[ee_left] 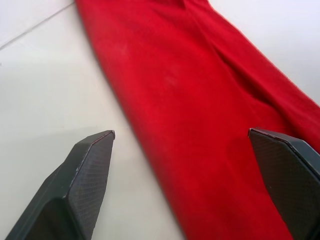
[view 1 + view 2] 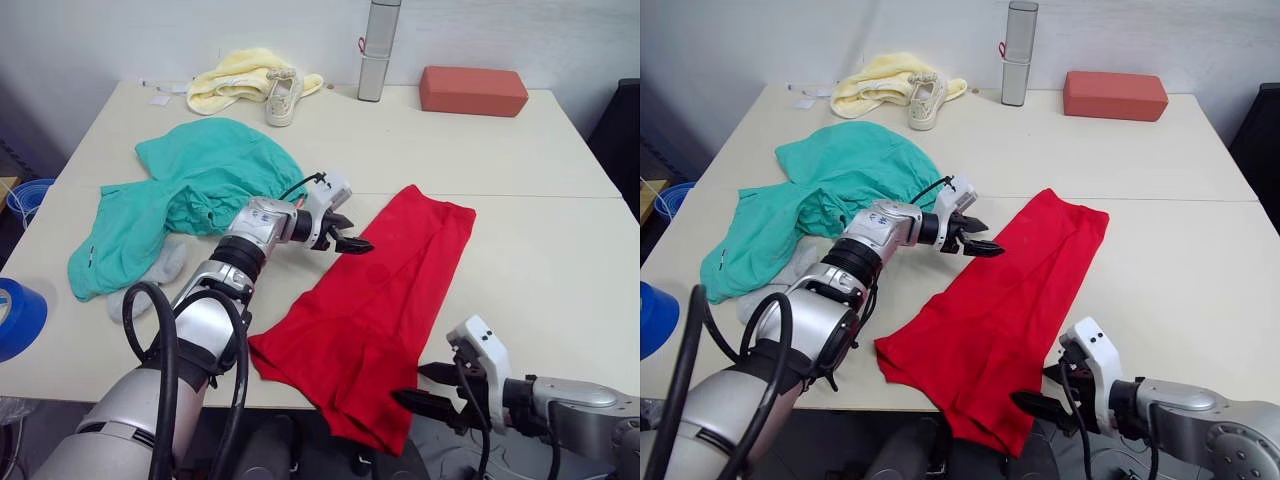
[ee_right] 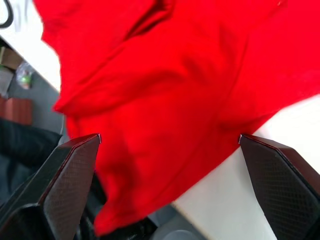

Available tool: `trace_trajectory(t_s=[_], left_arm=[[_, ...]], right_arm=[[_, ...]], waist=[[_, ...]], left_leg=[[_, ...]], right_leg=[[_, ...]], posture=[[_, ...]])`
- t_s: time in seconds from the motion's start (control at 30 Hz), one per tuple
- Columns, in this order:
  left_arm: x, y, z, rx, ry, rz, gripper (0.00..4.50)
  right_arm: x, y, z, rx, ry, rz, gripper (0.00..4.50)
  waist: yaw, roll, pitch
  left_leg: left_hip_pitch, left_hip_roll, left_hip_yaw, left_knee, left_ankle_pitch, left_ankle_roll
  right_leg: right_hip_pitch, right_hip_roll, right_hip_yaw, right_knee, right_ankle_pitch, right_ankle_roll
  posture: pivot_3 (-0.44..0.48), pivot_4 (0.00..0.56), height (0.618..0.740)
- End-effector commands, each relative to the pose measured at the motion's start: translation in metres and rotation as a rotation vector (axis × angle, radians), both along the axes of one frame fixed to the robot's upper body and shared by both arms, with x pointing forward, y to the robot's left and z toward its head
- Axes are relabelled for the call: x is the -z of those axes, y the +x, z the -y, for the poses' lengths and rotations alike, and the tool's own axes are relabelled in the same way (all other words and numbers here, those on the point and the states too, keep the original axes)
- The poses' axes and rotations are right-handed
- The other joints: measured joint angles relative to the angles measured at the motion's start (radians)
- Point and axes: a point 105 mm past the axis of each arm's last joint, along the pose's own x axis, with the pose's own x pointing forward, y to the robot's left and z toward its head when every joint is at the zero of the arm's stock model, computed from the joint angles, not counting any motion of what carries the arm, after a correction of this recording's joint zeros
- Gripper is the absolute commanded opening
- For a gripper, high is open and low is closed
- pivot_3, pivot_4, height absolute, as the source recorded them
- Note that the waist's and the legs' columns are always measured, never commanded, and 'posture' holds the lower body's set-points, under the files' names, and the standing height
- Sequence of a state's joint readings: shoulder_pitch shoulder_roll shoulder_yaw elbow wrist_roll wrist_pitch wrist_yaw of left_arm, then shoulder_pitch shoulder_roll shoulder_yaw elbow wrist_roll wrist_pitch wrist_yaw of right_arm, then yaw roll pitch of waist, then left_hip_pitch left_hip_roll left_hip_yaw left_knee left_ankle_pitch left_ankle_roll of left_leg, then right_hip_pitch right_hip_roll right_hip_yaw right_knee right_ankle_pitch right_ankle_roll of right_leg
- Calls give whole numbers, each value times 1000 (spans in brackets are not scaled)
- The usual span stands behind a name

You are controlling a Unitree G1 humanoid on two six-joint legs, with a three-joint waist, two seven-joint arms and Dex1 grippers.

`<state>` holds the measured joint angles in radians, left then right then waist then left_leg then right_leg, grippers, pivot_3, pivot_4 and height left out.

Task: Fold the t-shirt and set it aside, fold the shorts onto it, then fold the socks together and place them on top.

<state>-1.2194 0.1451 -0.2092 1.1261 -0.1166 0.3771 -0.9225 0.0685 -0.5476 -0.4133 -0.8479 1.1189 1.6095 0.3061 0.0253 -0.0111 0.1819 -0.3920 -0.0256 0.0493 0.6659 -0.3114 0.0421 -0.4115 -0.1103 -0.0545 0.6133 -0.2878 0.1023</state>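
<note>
At nine o'clock on the desk the shorts lie crumpled, with the socks tucked against their near edge. My left claw hovers released over the shirt's left edge at centre. The shirt runs as a folded strip toward five o'clock, its near end drooping off the desk, where my right claw gapes released.

Both arms clad in silver-grey metal segments with black ribbed joint rings. Thick black cables looped along left arm. White plastic housings mounted at wrists. Left gripper and right gripper fitted with black fingers, faceted, carbon-weave textured.
</note>
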Motion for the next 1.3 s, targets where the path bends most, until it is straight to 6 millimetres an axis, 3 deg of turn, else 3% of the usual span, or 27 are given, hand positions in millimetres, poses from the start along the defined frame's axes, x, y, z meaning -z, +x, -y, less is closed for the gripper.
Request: trace_trajectory(t_s=[0.03,0.33,0.37,0.43,0.57,0.8,0.87,1.0,1.3], left_arm=[[-3,1,6,14,-6,20,4478],[9,-10,21,70,-8,-24,4478],[12,-11,22,68,-3,-34,4296],[18,-11,21,53,8,-43,3888],[29,-8,14,28,70,-11,2644],[38,-3,7,-78,11,-42,416],[39,-2,5,-99,-12,-58,42],[41,-1,0,-126,-45,-61,42],[36,9,-19,-273,-171,-83,42]], right_arm=[[3,-1,-4,12,-19,7,4500],[12,-6,-8,6,-29,-43,4500],[14,-6,-9,9,-30,-49,4320],[18,-6,-10,18,-37,-57,3898],[20,-3,-13,22,-41,-51,2535],[21,2,-12,35,-48,-27,23],[20,2,-12,30,-47,-23,0],[16,6,-4,38,-63,0,0],[1,33,42,80,-180,61,0]], waist=[[0,-1,-1],[0,-6,-3],[0,-7,-4],[-1,-8,-5],[-3,-8,-5],[-2,-8,-5],[-2,-8,-5],[-2,-7,-5],[-3,-7,-5]], left_leg=[[0,0,0,0,0,0],[1,0,0,0,-1,1],[1,0,0,0,-1,1],[1,0,0,0,-1,2],[2,1,0,-1,-2,2],[2,1,0,-1,-2,2],[2,1,0,-1,-2,2],[2,1,0,-1,-2,2],[3,1,2,0,-2,2]], right_leg=[[0,0,0,0,0,0],[1,0,0,0,0,0],[1,0,0,-1,0,0],[1,0,0,-1,0,0],[1,0,0,0,0,0],[1,0,0,0,0,0],[1,0,0,0,0,0],[1,0,0,0,0,0],[2,0,1,0,0,0]], posture=[[0,150,740],[0,150,740],[0,150,740],[0,150,740],[0,150,740],[0,150,740],[0,150,740],[0,150,740],[0,150,740]])
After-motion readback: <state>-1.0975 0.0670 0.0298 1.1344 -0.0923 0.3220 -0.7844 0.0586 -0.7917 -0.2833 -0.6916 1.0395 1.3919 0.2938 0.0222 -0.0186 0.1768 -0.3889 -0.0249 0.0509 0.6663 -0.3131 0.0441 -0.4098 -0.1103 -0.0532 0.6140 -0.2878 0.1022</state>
